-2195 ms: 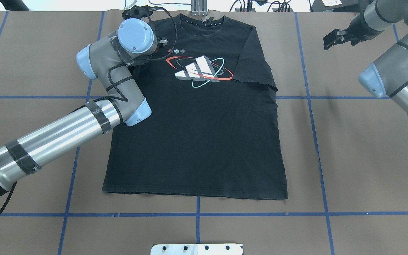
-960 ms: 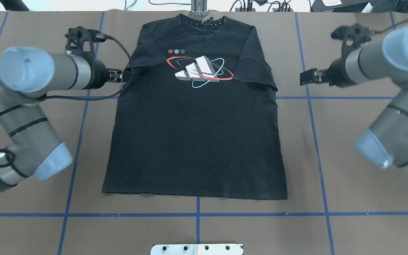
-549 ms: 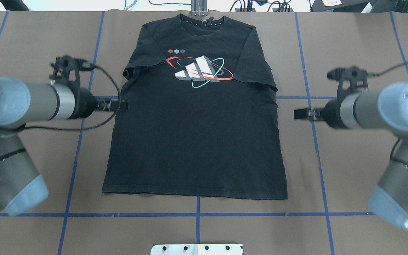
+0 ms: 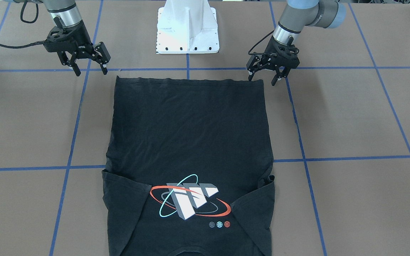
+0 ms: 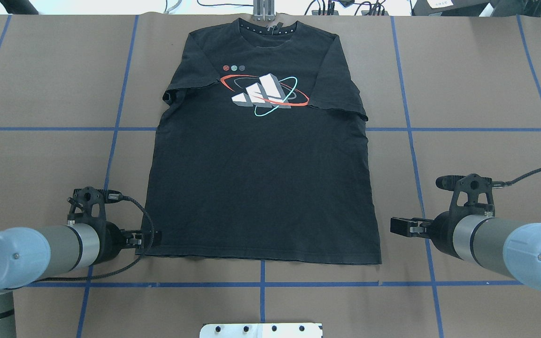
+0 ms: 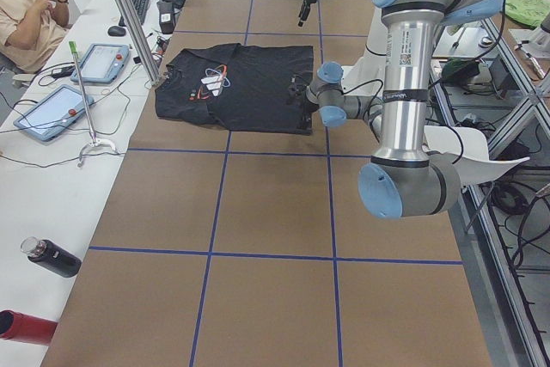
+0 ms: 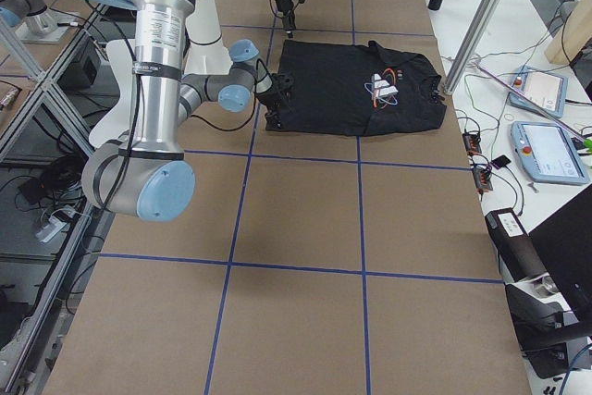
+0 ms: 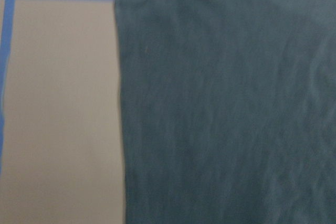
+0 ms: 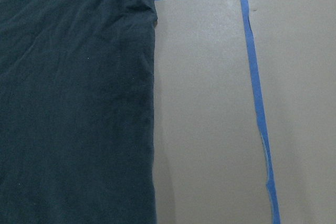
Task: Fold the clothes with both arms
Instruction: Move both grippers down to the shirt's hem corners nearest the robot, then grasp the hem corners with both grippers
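Left gripper (image 5: 149, 239): jaws spread, empty, at hem's left corner, nearer of the two; T-shirt (image 5: 261, 178): flat on table (image 5: 486, 70), logo up, long axis collar-to-hem, hem toward robot; right gripper (image 5: 395, 226): jaws spread, empty, just beside right corner; both sat just below sleeves half a second earlier.

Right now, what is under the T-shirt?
The T-shirt lies flat on the brown table, across blue tape lines that vanish beneath it. Anything else under the cloth is covered and cannot be seen.
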Controlling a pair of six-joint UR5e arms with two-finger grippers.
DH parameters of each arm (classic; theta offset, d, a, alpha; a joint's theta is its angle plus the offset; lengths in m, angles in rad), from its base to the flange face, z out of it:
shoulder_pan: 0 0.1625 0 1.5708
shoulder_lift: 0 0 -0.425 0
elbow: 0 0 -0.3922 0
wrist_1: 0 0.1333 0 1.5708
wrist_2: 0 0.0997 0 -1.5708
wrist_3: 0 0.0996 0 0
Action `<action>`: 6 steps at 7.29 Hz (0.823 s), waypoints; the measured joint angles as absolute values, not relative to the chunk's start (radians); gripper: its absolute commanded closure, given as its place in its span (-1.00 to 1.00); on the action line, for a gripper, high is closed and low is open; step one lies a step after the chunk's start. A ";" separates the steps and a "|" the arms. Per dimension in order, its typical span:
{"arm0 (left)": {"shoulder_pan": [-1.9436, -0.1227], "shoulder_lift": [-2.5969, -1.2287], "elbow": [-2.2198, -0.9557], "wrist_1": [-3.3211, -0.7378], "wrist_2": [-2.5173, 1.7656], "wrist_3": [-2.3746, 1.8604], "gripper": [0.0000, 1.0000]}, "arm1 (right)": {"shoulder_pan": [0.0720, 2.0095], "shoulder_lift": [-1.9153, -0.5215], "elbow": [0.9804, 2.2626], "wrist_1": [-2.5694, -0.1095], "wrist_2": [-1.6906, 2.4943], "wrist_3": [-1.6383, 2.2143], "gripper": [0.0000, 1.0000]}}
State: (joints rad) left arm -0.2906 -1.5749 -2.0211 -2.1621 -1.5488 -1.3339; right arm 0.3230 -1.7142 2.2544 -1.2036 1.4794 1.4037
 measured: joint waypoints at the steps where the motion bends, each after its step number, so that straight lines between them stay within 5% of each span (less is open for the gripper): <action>1: -0.275 -1.572 -2.014 -2.164 -1.546 -1.346 -0.70 | 0.321 -1.715 2.256 -1.204 1.478 1.405 -1.00; 3: -0.266 -1.575 -1.991 -2.165 -1.545 -1.351 -0.44 | 0.321 -1.714 2.256 -1.203 1.476 1.405 -1.00; 5: -0.264 -1.577 -1.980 -2.166 -1.546 -1.352 0.12 | 0.320 -1.713 2.256 -1.203 1.474 1.405 -1.00; 6: -0.264 -1.578 -1.980 -2.166 -1.547 -1.353 0.16 | 0.320 -1.713 2.256 -1.203 1.471 1.405 -1.00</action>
State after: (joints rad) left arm -0.2640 -1.5778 -1.9795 -2.1660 -1.5466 -1.3527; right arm 0.3196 -1.7125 2.2565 -1.2029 1.4714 1.4051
